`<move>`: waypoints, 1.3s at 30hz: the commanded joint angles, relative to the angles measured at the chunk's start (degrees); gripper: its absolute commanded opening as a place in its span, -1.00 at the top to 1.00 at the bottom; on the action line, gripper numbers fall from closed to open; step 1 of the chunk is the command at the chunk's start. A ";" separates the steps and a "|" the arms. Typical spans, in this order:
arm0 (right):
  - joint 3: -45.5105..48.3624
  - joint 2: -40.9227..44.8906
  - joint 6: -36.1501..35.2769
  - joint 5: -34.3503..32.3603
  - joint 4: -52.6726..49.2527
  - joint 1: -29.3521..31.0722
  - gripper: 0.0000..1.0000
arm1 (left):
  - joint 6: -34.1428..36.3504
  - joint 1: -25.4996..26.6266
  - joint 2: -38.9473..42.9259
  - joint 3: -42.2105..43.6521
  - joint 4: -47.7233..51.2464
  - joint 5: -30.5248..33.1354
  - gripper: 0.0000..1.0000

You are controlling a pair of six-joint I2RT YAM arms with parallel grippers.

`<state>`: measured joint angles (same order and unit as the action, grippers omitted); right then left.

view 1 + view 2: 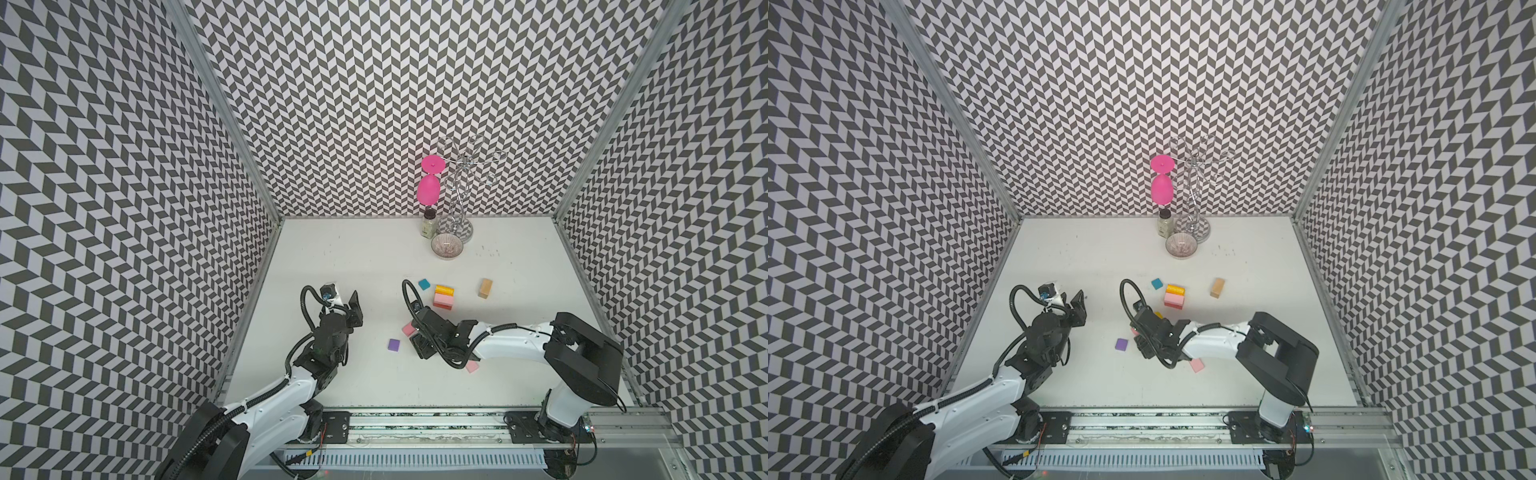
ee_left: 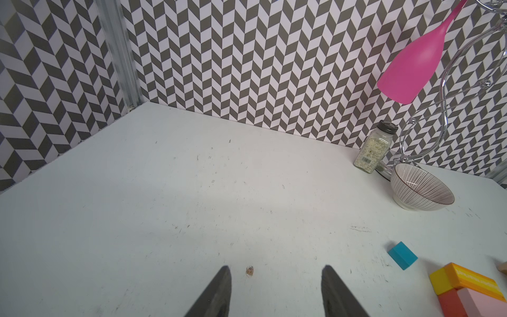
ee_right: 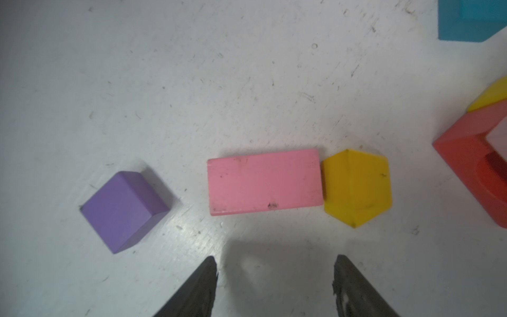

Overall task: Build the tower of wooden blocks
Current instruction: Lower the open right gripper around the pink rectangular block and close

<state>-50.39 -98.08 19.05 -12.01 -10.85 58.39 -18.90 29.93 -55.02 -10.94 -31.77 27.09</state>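
The left gripper (image 2: 275, 270) and right gripper (image 3: 275, 260) both gaped empty, the right hovering just short of the pink slab (image 3: 264, 182), whose end touched a yellow block (image 3: 356, 188), so pinching its long sides seemed safest.

Back of the desk (image 1: 353, 257)
We see a pink goblet (image 1: 429, 189) hanging from a wire rack (image 1: 456, 226), spice jar (image 1: 429, 225) and ribbed bowl (image 1: 447, 246) beside it.

In a top view the right arm (image 1: 511, 340) covers most of the pink slab (image 1: 407, 329) (only a corner shows). The right wrist view's edge cuts off the teal block (image 3: 470, 23) and the red block (image 3: 461, 164).
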 commanded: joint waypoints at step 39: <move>-13.11 -15.47 -11.11 0.81 0.19 -2.80 -0.99 | 1.23 1.36 -0.79 0.22 -2.39 0.42 -0.05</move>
<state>-63.79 -110.74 11.77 -14.46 -7.77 56.05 -17.63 31.05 -55.77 -10.94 -32.53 27.16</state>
